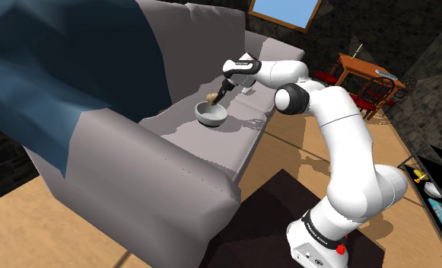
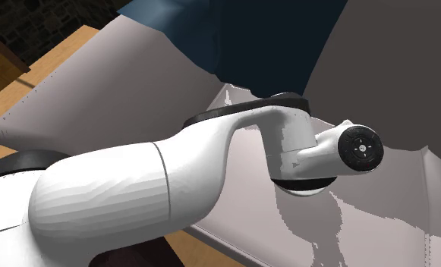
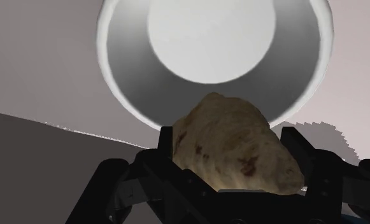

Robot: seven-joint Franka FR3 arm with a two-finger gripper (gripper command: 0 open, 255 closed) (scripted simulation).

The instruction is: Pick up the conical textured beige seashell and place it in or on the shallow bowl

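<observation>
1. The all-black two-finger gripper point(image 1: 217, 94) is closed on the rough, beige, cone-shaped seashell point(image 3: 231, 143). In the wrist view the shell sits clasped between the two fingers.
2. The shell is held in the air just above the shallow grey-white bowl point(image 3: 123, 70), nearer the gripper's side of the rim than the bowl's pale flat middle. The bowl stands on the seat of a grey sofa point(image 1: 246, 133).
3. Likely risk: if the shell is let go here, it may strike the rim or the sloping wall and roll out onto the cushion, because the release point is off-centre.
4. The shell tapers, so the fingers press on slanted, bumpy sides. It could twist or slip out early.
5. The bowl looks light and rests on a soft seat. If the gripper lowers too far, it could nudge or tip the bowl.
6. The fingertips are covered by the shell, so the exact contact points are unclear.
7. The bowl's rim on the side away from the gripper is cut off by the wrist picture's edge.
8. In the second exterior view the white arm point(image 2: 135, 190) stands across the seat, so the gap between shell and bowl is hard to judge.
</observation>
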